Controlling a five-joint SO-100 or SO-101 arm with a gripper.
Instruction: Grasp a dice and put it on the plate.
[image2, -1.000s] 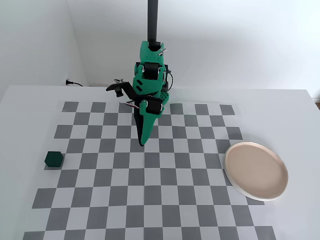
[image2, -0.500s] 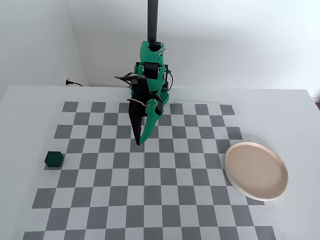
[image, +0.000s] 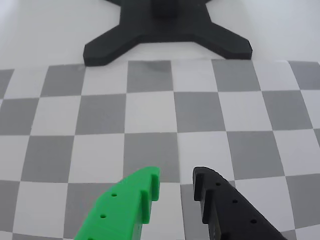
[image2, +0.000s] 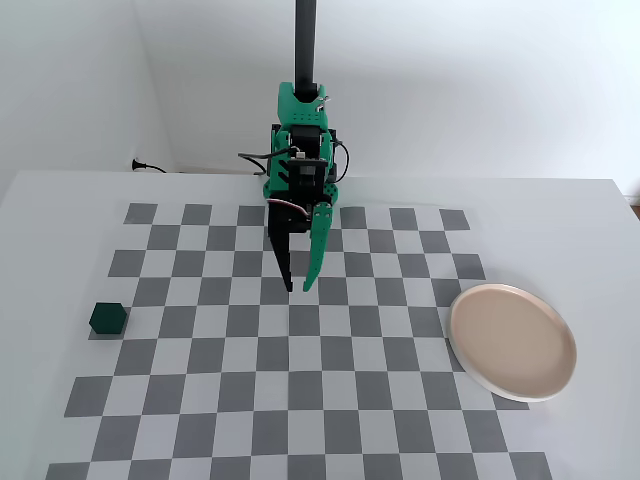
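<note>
The dice (image2: 107, 319) is a small dark green cube resting on the checkered mat at the far left of the fixed view. At the right edge of the mat lies the pale pinkish plate (image2: 512, 341), with nothing on it. My gripper (image2: 298, 288) reaches forward, tipped a little down, over the mat's middle, below the arm's base and far from both. It is open, with a narrow gap between the black finger and the green finger. In the wrist view the gripper (image: 176, 175) holds nothing and only checker squares show beneath it. Dice and plate are out of the wrist view.
A separate stand's black cross-shaped foot (image: 167, 25) stands on the white table just beyond the mat. A black pole (image2: 305, 40) rises behind the arm. A cable plug (image2: 140, 165) lies by the wall at the back left. The checkered mat (image2: 300, 400) covers most of the table.
The wrist has turned about its own axis, so both fingers now face the fixed camera. The fingertips have shifted slightly right and now stand apart.
</note>
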